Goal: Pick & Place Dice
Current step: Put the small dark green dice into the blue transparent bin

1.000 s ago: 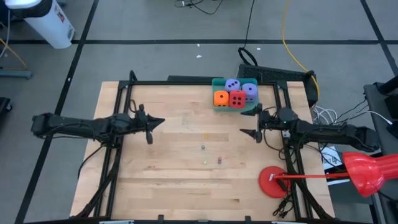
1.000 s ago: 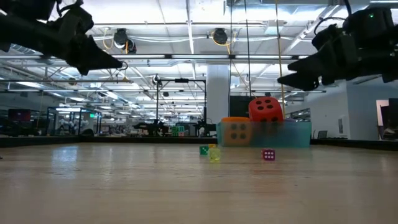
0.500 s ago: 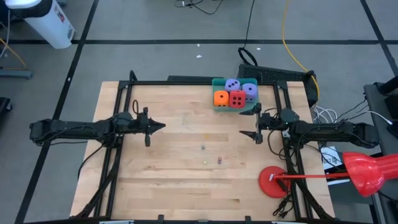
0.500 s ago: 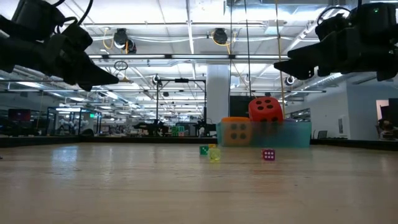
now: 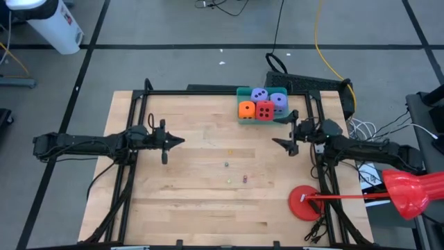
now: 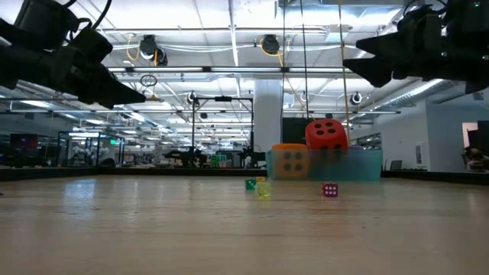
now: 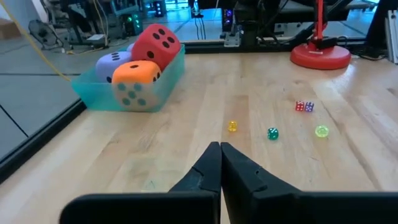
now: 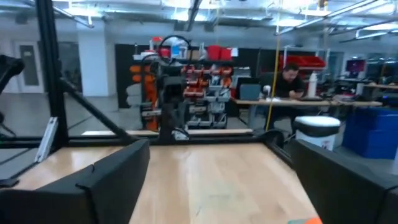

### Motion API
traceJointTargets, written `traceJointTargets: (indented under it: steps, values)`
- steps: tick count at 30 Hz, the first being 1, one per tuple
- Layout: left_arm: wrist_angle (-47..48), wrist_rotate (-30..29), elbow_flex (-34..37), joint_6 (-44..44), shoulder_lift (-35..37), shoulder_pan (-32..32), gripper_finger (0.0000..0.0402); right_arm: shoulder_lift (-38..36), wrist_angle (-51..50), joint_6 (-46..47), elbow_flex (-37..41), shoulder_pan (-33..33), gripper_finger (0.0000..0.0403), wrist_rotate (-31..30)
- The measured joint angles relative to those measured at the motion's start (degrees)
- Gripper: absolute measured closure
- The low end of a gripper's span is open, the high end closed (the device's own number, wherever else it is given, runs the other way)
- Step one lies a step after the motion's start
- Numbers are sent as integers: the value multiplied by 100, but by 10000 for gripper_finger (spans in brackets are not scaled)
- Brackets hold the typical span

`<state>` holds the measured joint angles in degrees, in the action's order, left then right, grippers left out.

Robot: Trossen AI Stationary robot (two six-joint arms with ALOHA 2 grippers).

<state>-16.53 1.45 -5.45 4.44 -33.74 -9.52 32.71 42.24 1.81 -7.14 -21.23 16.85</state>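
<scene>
Right gripper (image 5: 286, 135): fingers spread wide and holding nothing, raised off the table (image 5: 187, 201) near its right edge, pointing toward the middle; in its own wrist view the two dark fingers (image 8: 106, 177) stand far apart with bare wood between them.
Left gripper (image 5: 175, 141): fingers pressed together, nothing between them (its wrist view shows the two tips (image 7: 219, 163) meeting in a thin seam), hanging above the left half of the table and touching nothing.
Tray (image 5: 243, 119): a teal bin at the far edge of the table, just left of the right gripper's side; all four large dice sit in it.
Orange die (image 5: 245, 109): in the tray's front left corner, beside the red one.
Red die (image 5: 264, 110): in the tray, perched higher than the orange die in the low view (image 6: 325, 134).
Purple dice (image 5: 259, 95): two of them, at the back of the tray, the second (image 5: 278, 100) to the right of the first.
Small dice (image 5: 226, 164): a few tiny coloured ones scattered on the wood near the table's middle, well apart from both grippers (yellow, green and pink show in the left wrist view).
Red disc (image 5: 304, 203): flat on the table's near right corner, the base of a red stand.
</scene>
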Motion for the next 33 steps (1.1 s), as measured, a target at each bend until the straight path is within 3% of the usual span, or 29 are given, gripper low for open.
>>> traceJointTargets:
  steps: [4,12,14,20,22,26,33]
  values:
    - [23,-99,0,92,0,-4,381,-406,-622,52,0,-206,113,272]
    - [52,-400,0,132,0,-4,391,-943,-1548,10,0,-257,348,277]
    - [50,-404,0,134,0,-4,397,-1048,-1716,-39,0,-256,388,277]
    - [57,-514,-53,-421,-11,-4,389,-1153,-1891,-150,0,-232,396,245]
    - [143,-647,-141,-526,-204,33,394,-1178,-1902,-149,0,-228,401,-70]
    - [56,-1033,-414,-757,-1106,180,395,-1320,-2070,-124,-2,-223,400,-540]
    - [-433,-899,-981,-973,-2605,162,396,-1865,-3156,-453,-340,11,402,-1200]
